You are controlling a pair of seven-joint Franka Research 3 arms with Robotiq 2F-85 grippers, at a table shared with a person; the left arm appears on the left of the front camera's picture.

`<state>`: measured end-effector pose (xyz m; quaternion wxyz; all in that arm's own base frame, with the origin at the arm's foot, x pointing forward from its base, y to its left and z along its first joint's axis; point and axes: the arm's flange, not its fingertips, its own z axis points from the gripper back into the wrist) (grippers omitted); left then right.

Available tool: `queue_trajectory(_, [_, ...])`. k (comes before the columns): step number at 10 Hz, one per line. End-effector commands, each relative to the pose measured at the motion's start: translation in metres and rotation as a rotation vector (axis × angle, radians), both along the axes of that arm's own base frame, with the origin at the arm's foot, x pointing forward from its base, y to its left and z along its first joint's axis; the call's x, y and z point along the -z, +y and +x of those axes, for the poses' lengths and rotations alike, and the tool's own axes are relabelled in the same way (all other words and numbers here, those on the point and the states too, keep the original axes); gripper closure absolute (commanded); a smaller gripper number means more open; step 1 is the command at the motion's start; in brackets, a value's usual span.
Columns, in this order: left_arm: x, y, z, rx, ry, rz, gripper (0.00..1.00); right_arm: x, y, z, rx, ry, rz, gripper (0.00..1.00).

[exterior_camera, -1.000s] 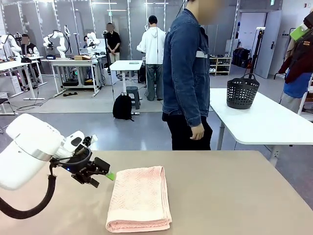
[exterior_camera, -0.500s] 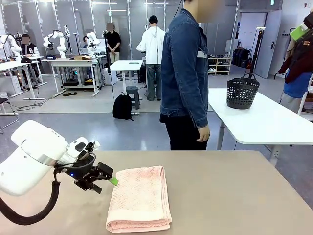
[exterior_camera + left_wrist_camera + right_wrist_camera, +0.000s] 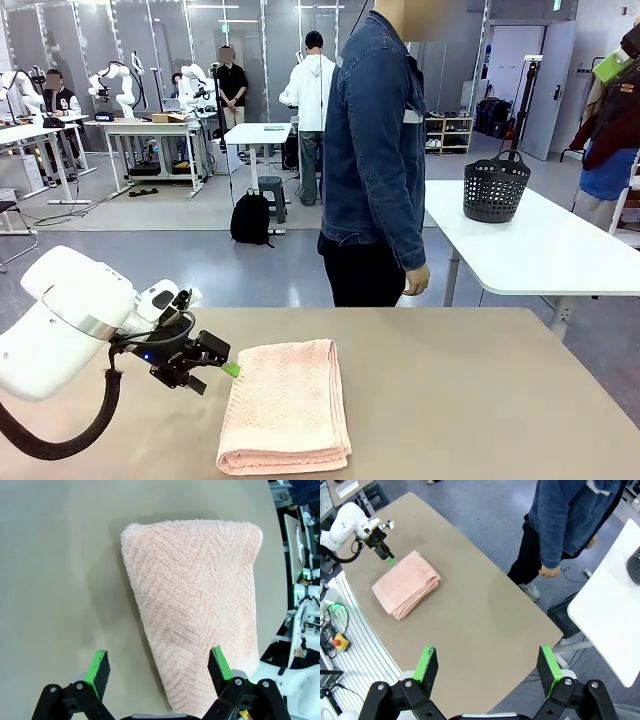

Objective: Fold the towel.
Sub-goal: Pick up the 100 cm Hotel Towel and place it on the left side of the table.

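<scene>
Two hands stand released — the left hand (image 3: 222, 362) just beside the folded towel (image 3: 285, 405) on the tabletop (image 3: 480, 400), the right hand (image 3: 487, 667) high above — so any final tidying should press lightly, sparing the stacked layers.

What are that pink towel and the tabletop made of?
Towel: looks like soft terry cotton, judging by its fluffy loops in a herringbone pattern; matte. Table: smooth, matte beige top, probably laminate, though the look leaves that open.
</scene>
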<state>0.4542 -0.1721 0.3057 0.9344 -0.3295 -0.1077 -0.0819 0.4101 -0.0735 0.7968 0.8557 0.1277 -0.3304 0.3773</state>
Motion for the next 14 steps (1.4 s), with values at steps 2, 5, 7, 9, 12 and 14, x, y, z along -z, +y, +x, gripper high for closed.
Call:
queue_trajectory(2, [0.03, -0.008, 0.0, -0.081, -0.012, -0.018, 0.0, -0.001, 0.0, -0.001, -0.004, 0.006, -0.006, 0.0])
queue_trajectory(5, [0.045, -0.02, -0.008, -0.051, 0.039, -0.132, 0.0, -0.001, 0.0, -0.001, -0.004, 0.006, -0.006, 0.0])
queue_trajectory(7, [0.052, -0.028, -0.017, -0.065, 0.036, -0.113, 0.0, -0.001, 0.0, -0.001, -0.004, 0.006, -0.006, 0.0])
queue_trajectory(9, [0.053, -0.032, -0.022, -0.072, 0.063, -0.163, 0.0, -0.001, 0.0, -0.001, -0.004, 0.006, -0.006, 0.0])
queue_trajectory(12, [0.043, -0.046, -0.028, -0.075, 0.061, -0.275, 0.0, -0.001, 0.0, -0.001, -0.004, 0.006, -0.006, 0.0])
queue_trajectory(14, [0.038, -0.055, -0.027, -0.075, 0.057, -0.268, 0.6, -0.001, 0.0, -0.001, -0.004, 0.006, -0.006, 0.0])
